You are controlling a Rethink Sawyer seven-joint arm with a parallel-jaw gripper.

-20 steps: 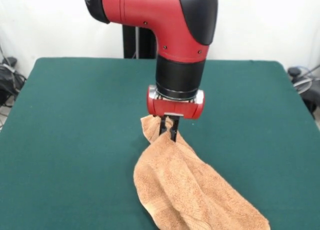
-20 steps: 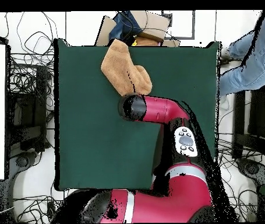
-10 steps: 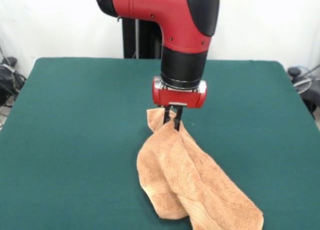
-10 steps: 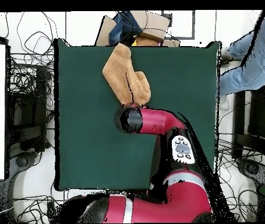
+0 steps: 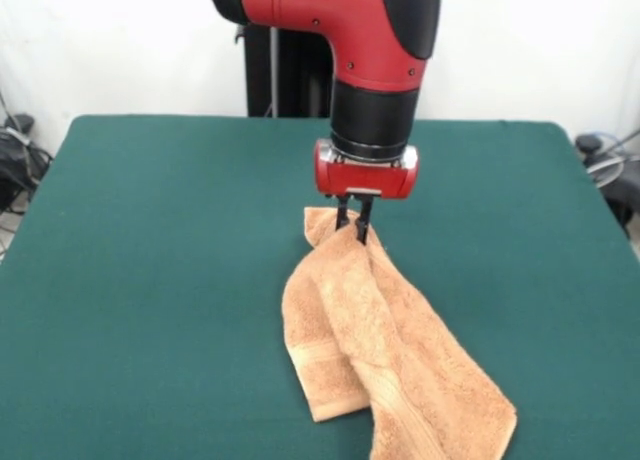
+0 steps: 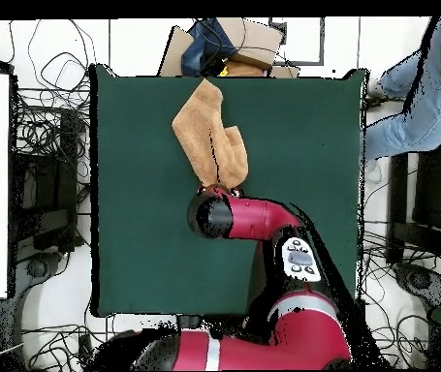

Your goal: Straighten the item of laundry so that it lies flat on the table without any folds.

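Tool (image 5: 355, 227) clamped on towel (image 5: 385, 360) corner at frame centre, lifted off desk (image 5: 150, 240); probably dragging upward in frame to pull folds flat.

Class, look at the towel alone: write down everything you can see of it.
The towel is light orange-tan terry cloth with a woven band near one end. It is not flat: bunched lengthwise into folds, one layer lapping another. The gripper pinches its raised far end; the rest trails over the green table toward the camera-side edge.
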